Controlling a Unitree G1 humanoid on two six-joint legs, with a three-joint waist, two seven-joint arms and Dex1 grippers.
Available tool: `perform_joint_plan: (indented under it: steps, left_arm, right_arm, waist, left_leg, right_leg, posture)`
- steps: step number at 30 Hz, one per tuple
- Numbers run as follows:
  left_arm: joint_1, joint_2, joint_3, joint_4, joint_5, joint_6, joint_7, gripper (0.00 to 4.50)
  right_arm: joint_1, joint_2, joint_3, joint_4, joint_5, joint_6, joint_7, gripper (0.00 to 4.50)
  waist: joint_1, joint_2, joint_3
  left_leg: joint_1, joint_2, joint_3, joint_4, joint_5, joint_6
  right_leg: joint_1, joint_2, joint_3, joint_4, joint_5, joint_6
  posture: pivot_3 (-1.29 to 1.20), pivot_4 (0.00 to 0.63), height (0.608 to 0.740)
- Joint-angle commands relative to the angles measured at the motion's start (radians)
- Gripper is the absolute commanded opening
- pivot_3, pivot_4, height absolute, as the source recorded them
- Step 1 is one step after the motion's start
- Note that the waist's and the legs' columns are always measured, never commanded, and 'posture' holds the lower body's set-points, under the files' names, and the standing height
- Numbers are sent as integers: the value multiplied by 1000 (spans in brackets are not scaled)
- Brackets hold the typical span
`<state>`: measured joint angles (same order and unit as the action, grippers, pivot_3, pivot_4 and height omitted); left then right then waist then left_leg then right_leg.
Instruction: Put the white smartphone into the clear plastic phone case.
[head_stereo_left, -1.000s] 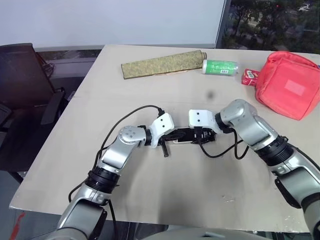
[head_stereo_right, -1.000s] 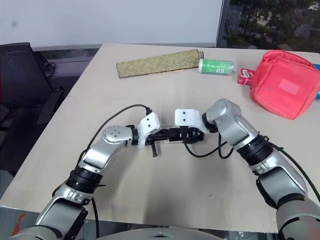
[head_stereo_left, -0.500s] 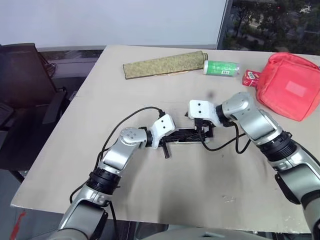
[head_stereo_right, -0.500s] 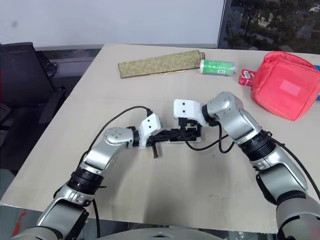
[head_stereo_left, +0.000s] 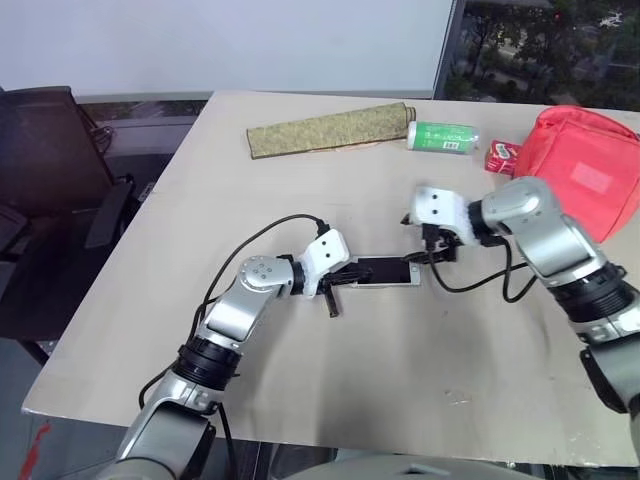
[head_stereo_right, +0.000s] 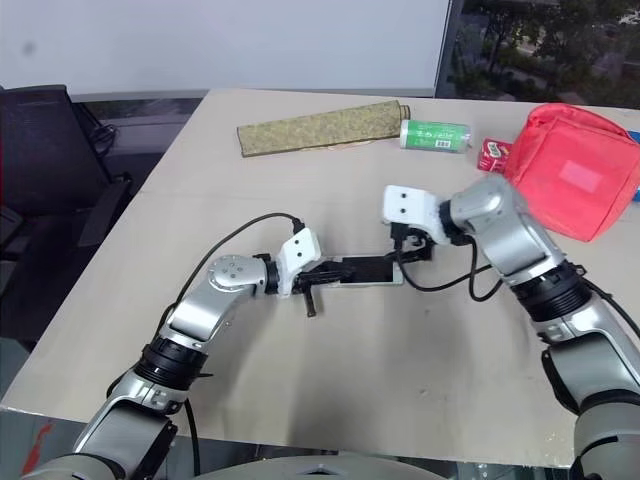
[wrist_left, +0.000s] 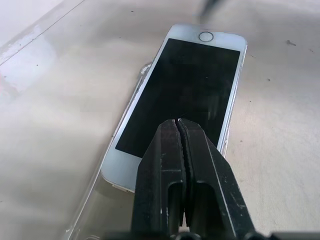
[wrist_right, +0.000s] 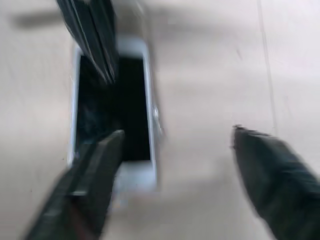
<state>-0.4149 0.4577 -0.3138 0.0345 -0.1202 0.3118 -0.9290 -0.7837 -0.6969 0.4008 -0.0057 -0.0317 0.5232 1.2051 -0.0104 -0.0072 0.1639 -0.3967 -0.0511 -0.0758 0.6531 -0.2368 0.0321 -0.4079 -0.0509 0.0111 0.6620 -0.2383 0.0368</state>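
The white smartphone (wrist_left: 187, 95) lies askew on the clear plastic phone case (wrist_left: 125, 112); left fingers (wrist_left: 182, 145) pressed together over its screen; right fingers (wrist_right: 260, 160) spread wide, empty; no writing legible.

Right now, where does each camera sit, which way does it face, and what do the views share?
Left and right eye views: on the head, facing forward and down over the table; both arms show.
Left wrist view: on the left wrist, looking along the shut left gripper at the white smartphone on the clear plastic phone case.
Right wrist view: on the right wrist, looking down between the open right gripper.
Shared: smartphone, left gripper.
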Motion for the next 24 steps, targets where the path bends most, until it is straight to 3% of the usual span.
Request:
perform_joint_plan:
  steps: [1,4,5,16,23,24]
  left_arm:
    - [53,24,-43,77,56,36,6,0]
    - [48,28,-38,77,57,35,10,0]
    - [45,28,-37,77,56,35,11,0]
    - [27,31,-20,59,48,32,27,0]
    - [-27,-32,149,-162,-172,213,52,0]
    - [-51,4,179,-214,-192,251,43,0]
  right_arm:
    - [28,-74,-43,-45,8,12,29,1671]
    - [50,-112,-18,-53,-16,13,35,211]
    - [54,-116,-11,-52,-25,11,33,56]
    - [49,1,115,-132,-87,88,21,56]
    - [54,11,124,-110,-122,76,11,56]
    - [56,4,124,-107,-127,71,9,56]
  waist:
    - [0,0,0]
    - [-1,0,0]
    - [-2,0,0]
    - [-1,0,-1]
    - [-5,-1,1]
    - [-4,-1,2]
  left_leg:
    - [0,0,0,0,0,0]
    - [0,0,0,0,0,0]
    - [0,0,0,0,0,0]
    - [0,1,0,0,0,0]
    - [-2,2,0,0,1,-1]
    - [-4,2,0,0,1,-1]
  right_leg:
    - [0,0,0,0,0,0]
    - [0,0,0,0,0,0]
    - [0,0,0,0,0,0]
    - [0,0,0,0,0,0]
    - [-3,2,1,0,0,0]
    - [-5,2,0,0,0,0]
  posture:
    - [0,150,740]
    - [0,150,740]
    - [0,150,740]
    - [0,150,740]
    - [0,150,740]
    - [0,150,740]
